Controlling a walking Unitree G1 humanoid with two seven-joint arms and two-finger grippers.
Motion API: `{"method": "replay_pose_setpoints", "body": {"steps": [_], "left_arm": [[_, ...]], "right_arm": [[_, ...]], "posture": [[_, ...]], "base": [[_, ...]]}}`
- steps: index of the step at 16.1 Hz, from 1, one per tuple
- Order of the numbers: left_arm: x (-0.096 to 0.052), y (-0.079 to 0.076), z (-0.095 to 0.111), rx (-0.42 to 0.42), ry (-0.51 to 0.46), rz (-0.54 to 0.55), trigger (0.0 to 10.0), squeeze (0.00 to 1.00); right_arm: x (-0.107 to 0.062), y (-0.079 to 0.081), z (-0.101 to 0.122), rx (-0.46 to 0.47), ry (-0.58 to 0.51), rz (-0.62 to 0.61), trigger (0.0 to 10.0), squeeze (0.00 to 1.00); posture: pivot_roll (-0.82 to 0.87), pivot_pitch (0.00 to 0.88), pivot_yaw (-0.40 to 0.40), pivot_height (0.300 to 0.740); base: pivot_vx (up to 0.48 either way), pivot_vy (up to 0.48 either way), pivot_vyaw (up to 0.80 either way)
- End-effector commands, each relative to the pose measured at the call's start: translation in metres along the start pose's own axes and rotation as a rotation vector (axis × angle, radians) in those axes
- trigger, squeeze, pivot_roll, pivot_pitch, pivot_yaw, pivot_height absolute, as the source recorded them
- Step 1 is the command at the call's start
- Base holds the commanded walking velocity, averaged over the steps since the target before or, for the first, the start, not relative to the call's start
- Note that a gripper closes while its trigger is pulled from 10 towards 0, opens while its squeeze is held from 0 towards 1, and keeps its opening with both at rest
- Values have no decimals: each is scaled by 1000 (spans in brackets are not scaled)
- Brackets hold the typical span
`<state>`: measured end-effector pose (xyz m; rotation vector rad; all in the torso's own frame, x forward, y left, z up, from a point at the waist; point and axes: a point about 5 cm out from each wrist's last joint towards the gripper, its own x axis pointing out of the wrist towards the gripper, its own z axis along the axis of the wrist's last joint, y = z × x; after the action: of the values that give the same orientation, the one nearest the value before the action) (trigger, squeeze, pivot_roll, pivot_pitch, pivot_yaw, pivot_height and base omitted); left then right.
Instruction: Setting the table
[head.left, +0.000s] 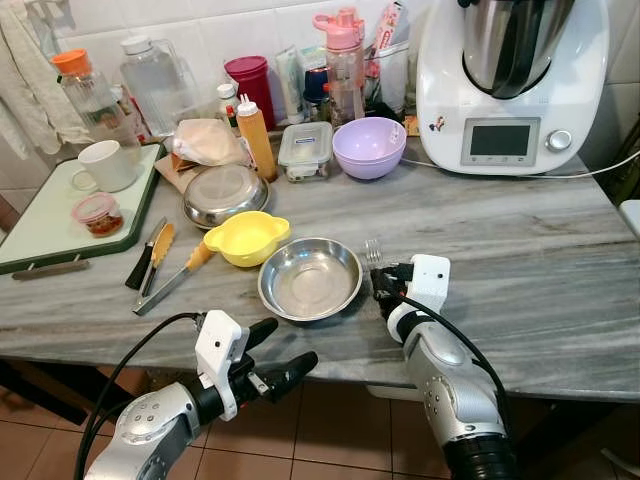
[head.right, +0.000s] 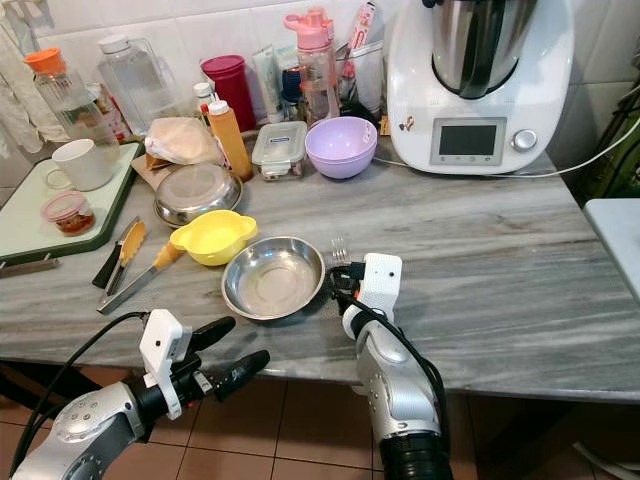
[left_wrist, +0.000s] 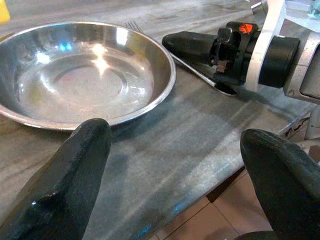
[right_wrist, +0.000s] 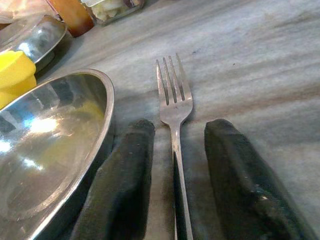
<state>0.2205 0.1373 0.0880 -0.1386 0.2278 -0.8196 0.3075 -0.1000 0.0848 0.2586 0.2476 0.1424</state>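
Fork (right_wrist: 173, 107) lies flat on our grey marbled worktop (head.left: 520, 250), just beside the right rim of the steel plate (head.left: 310, 279), tines pointing toward the back wall. Our right gripper (right_wrist: 175, 150) rests low on the worktop with its jaws spread to either side of the fork's handle; we see one finger (right_wrist: 122, 175) between the handle and the plate, the other (right_wrist: 240, 170) on the far side, and a gap on each side of the metal, so nothing is pinched. Our left gripper (head.left: 275, 355) hangs off the front edge of the worktop, below and left of the plate, jaws spread wide and empty. Behind the plate sits a yellow bowl (head.left: 247, 238), touching or nearly touching its rim, with tongs (head.left: 170, 275) to its left. Further back stand a second steel dish (head.left: 224, 192), a lilac bowl (head.left: 369, 146), and a white kitchen machine (head.left: 510, 85)
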Motion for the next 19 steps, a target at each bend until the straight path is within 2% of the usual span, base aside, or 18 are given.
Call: {"method": "replay_pose_setpoints", "body": {"steps": [1, 3, 5, 6, 9, 12, 13, 14, 16, 19], "left_arm": [[-1, 4, 1, 9, 15, 4, 10000, 0], [-1, 4, 2, 13, 15, 3, 10000, 0], [-1, 5, 3, 20, 17, 3, 10000, 0], [-1, 6, 3, 23, 17, 4, 10000, 0], [-2, 7, 3, 23, 17, 7, 10000, 0], [-3, 8, 4, 27, 18, 6, 10000, 0], [-4, 9, 4, 28, 19, 6, 10000, 0], [-5, 10, 4, 30, 22, 7, 10000, 0], [-5, 10, 4, 27, 24, 6, 10000, 0], [-7, 10, 3, 29, 27, 2, 10000, 0]], "right_arm": [[1, 7, -9, 46, 39, 13, 10000, 1000], [0, 8, -5, 44, 12, 24, 10000, 1000], [-1, 10, 4, -16, -36, 49, 10000, 1000], [-5, 7, 11, -67, -71, 43, 10000, 1000], [-15, 0, 21, -92, -136, 45, 10000, 1000], [-28, -13, 25, -175, -184, -6, 10000, 1000], [-32, -16, 27, -191, -188, -21, 10000, 1000], [-42, -28, 30, -250, -172, -72, 10000, 1000], [-48, -36, 25, -269, -119, -102, 10000, 1000], [-61, -39, 13, -266, -30, -96, 10000, 1000]], "posture": [[-49, 18, 137, 740], [-49, 18, 137, 740], [-49, 15, 138, 740], [-49, 15, 138, 740], [-50, 16, 140, 740], [-52, 16, 144, 740], [-52, 17, 145, 740], [-56, 19, 146, 740], [-59, 19, 148, 740], [-64, 19, 148, 740]], "base": [[0, 0, 0], [0, 0, 0], [0, 0, 0], [0, 0, 0], [0, 0, 0], [0, 0, 0], [0, 0, 0], [0, 0, 0], [0, 0, 0], [0, 0, 0]]}}
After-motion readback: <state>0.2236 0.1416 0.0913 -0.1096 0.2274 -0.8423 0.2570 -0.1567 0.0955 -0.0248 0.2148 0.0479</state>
